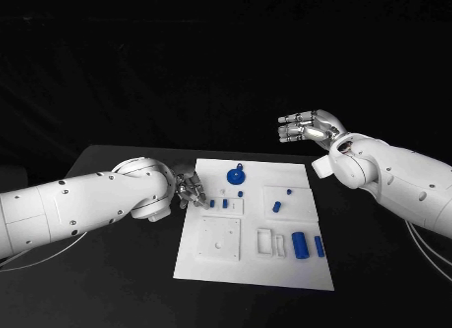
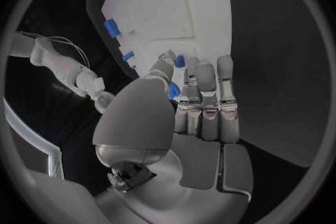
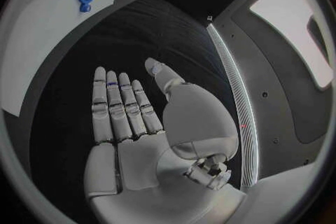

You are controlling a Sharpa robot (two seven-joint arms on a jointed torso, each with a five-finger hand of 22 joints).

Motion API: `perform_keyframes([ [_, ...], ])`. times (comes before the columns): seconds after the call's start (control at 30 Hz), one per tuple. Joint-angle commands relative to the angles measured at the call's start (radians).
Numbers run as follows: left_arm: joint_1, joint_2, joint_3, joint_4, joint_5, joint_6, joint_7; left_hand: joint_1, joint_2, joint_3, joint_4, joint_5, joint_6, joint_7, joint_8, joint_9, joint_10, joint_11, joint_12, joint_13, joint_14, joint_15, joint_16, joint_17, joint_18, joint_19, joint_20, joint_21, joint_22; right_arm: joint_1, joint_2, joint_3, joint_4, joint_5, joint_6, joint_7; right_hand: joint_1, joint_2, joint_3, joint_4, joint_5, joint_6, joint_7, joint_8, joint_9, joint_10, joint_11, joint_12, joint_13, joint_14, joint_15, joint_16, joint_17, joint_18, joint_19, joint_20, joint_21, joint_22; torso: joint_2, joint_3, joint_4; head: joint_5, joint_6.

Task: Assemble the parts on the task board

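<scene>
Head view is showing one white task board (image 1: 248, 270) lying in the middle of the black bench (image 1: 108, 287), with two white arms reaching in. On the board, one round blue gear (image 1: 236, 178) is sitting at 12 o'clock. Two small blue pieces (image 1: 219, 203) are lying side by side at about 9 o'clock, one tiny one is sitting just above them, and two more are resting near the centre, toward 2 o'clock. Two longer blue cylinders (image 1: 300, 244) are lying close together at about 4 o'clock.

One left hand (image 1: 190, 188) is hovering at the board's 9 o'clock edge, fingers straight and close together, holding nothing; the left wrist view is showing its fingertips (image 2: 203, 75) over the small blue pieces. One right hand (image 1: 310, 127) is hanging in the air beyond the board's 1 o'clock corner, fingers loosely curled and close together, holding nothing; in the right wrist view its palm is lying flat.
</scene>
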Motion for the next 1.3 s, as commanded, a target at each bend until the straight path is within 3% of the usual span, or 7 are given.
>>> perform_keyframes([
  [0.03,0.018,-0.009,0.006,-0.002,0.061,0.019,0.107,0.034,0.007,0.025,-0.035,0.011,-0.002,0.011,0.006,-0.055,-0.019,0.007,-0.024,-0.002,-0.012,0.004,-0.006,-0.012,0.018,0.003,0.009,-0.012,0.0,0.0,-0.001,0.0,-0.003,-0.004,0.013,0.005,0.003,0.009,-0.006,0.001,0.006,-0.003,0.0,-0.005,-0.002,-0.001,0.003,-0.002,0.0,-0.007,-0.001,0.0,0.001,0.011,-0.008,0.001,-0.003,0.0,0.0,-0.0001,0.0005,0.001,0.006],
  [0.1,0.027,-0.011,0.009,-0.008,0.077,-0.031,0.178,0.054,0.012,0.05,-0.06,0.017,0.018,0.013,0.018,-0.097,-0.019,0.008,-0.041,-0.004,-0.021,0.006,-0.019,-0.026,0.023,-0.004,0.013,-0.02,0.006,0.0,-0.002,0.0,-0.005,-0.003,0.013,0.005,0.003,0.009,-0.006,0.001,0.006,-0.003,0.0,-0.005,-0.002,-0.001,0.003,-0.002,0.0,-0.007,-0.001,0.0,0.001,0.011,-0.008,0.001,-0.003,0.0,0.001,-0.0006,0.0004,-0.001,0.008],
  [0.2,0.035,0.006,0.011,-0.035,0.1,-0.173,0.323,0.045,0.037,0.109,-0.078,-0.097,0.025,0.013,0.026,-0.167,-0.026,0.013,-0.07,-0.004,-0.013,0.009,-0.05,-0.057,0.028,-0.002,0.016,-0.036,0.014,0.0,-0.003,0.0,-0.01,-0.003,0.013,0.005,0.003,0.009,-0.009,0.0,0.009,-0.001,0.0,-0.005,-0.001,0.001,0.003,-0.002,0.0,-0.005,-0.001,0.0,0.001,0.011,-0.008,0.001,-0.002,0.0,0.001,-0.0005,0.0003,-0.011,0.003],
  [0.37,0.039,0.061,0.007,-0.093,0.086,-0.267,0.453,0.028,0.047,0.178,-0.11,-0.112,0.035,0.02,0.019,-0.249,-0.045,0.026,-0.112,-0.005,-0.015,0.017,-0.068,-0.076,0.037,0.0,0.024,-0.053,0.028,0.0,-0.002,0.0,-0.015,-0.002,0.015,0.006,0.001,0.011,-0.007,-0.001,0.012,0.015,-0.005,-0.004,-0.001,0.005,0.001,-0.002,0.0,-0.003,-0.002,0.0,0.001,0.012,-0.006,0.001,-0.002,0.0,0.002,-0.0005,-0.0017,-0.008,0.008],
  [0.6,0.035,0.14,-0.019,-0.187,0.047,-0.253,0.527,0.039,0.03,0.18,-0.092,-0.114,0.042,0.02,0.012,-0.298,-0.056,0.035,-0.142,-0.006,-0.005,0.023,-0.11,-0.104,0.048,0.009,0.032,-0.079,0.034,0.0,0.002,0.0,-0.018,-0.001,0.016,0.007,-0.001,0.011,-0.006,-0.002,0.015,0.017,-0.006,-0.004,-0.001,0.005,0.001,-0.002,0.0,-0.002,-0.002,0.0,0.001,0.012,-0.006,0.001,-0.002,0.0,0.002,0.0005,-0.0019,-0.007,0.012],
  [0.87,0.008,0.213,-0.053,-0.266,-0.085,-0.212,0.583,0.043,0.011,0.154,-0.094,-0.087,0.021,0.028,-0.008,-0.328,-0.096,0.048,-0.152,-0.007,0.071,0.022,-0.035,-0.076,0.066,0.082,0.028,-0.04,0.07,-0.001,0.007,0.0,-0.016,-0.001,0.017,0.009,-0.004,0.011,-0.005,-0.004,0.02,0.013,-0.005,-0.005,-0.001,0.005,0.001,-0.002,0.0,-0.002,-0.002,0.0,0.001,0.012,-0.005,0.0,-0.002,0.0,0.003,-0.0002,-0.0025,-0.004,0.008],
  [1.3,-0.022,0.275,-0.065,-0.308,-0.324,-0.1,0.572,0.042,-0.022,0.152,-0.085,-0.073,-0.05,0.021,-0.01,-0.338,-0.226,0.074,-0.154,-0.008,0.119,0.028,0.006,-0.077,0.098,0.11,0.041,0.024,0.069,-0.001,0.016,0.0,-0.017,-0.001,0.008,0.013,-0.006,0.01,-0.004,-0.005,0.024,0.008,-0.005,-0.005,-0.001,0.002,0.002,-0.002,0.0,-0.005,-0.002,0.0,0.001,0.011,-0.006,0.001,-0.003,0.0,0.002,-0.0003,-0.0008,-0.019,0.017],
])
